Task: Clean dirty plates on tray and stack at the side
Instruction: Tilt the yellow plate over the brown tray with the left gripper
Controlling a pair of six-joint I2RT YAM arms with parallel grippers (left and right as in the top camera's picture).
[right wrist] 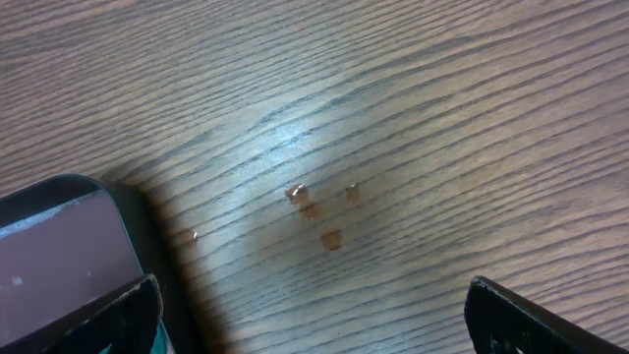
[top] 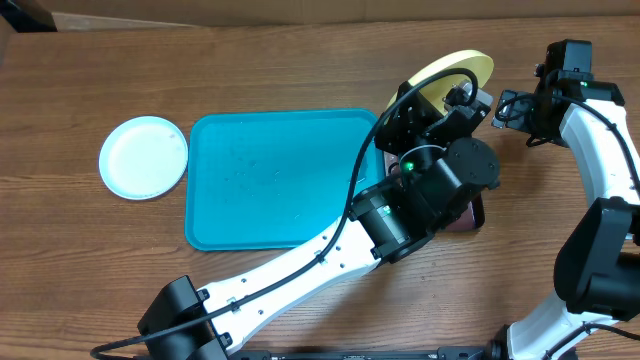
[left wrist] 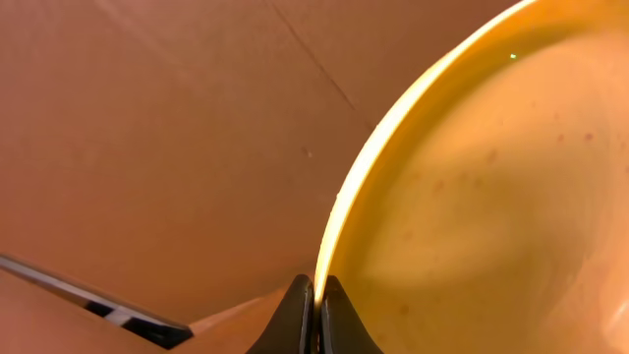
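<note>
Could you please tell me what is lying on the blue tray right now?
No plate shows on the tray, only faint specks; the left arm covers its lower right corner.

Even light (left wrist view blurred)

Overhead: fixed, straight down, far, covers most of the table (top: 300, 60) and both arms. Left wrist: very close, aimed along the yellow-green plate (left wrist: 472, 197) rim, toward the table's far edge; overhead shares that plate. Right wrist: close, angled down at bare wood beside the black tray (right wrist: 59, 246), also partly in overhead.
</note>
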